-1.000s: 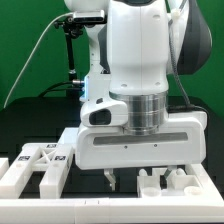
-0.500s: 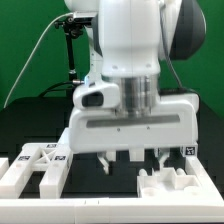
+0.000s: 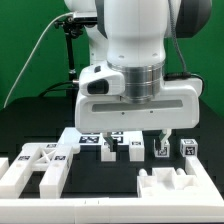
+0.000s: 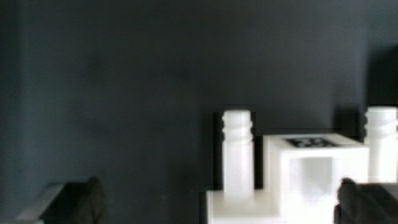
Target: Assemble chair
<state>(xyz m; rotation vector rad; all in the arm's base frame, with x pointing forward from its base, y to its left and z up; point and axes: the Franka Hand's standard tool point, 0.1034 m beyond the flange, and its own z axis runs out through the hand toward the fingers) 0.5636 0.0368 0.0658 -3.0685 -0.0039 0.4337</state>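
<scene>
Loose white chair parts lie on the black table. A row of small tagged pieces (image 3: 113,146) stands behind my gripper (image 3: 135,135). An X-braced piece (image 3: 35,166) lies at the exterior view's front left, and a blocky notched part (image 3: 166,186) at the front right. My gripper hangs open in front of the row and holds nothing. In the wrist view its dark fingertips (image 4: 79,202) frame two white posts (image 4: 237,148) and a tagged block (image 4: 317,154) on a white panel (image 4: 285,206) below the gripper (image 4: 222,205).
A thin white border frame (image 3: 100,213) runs along the table's front edge. A black stand with a cable (image 3: 68,60) rises at the back in front of a green backdrop. Black table surface (image 4: 125,90) fills most of the wrist view.
The gripper has risen from just above the front parts, staying open, and the row of tagged pieces behind it has come into view.
</scene>
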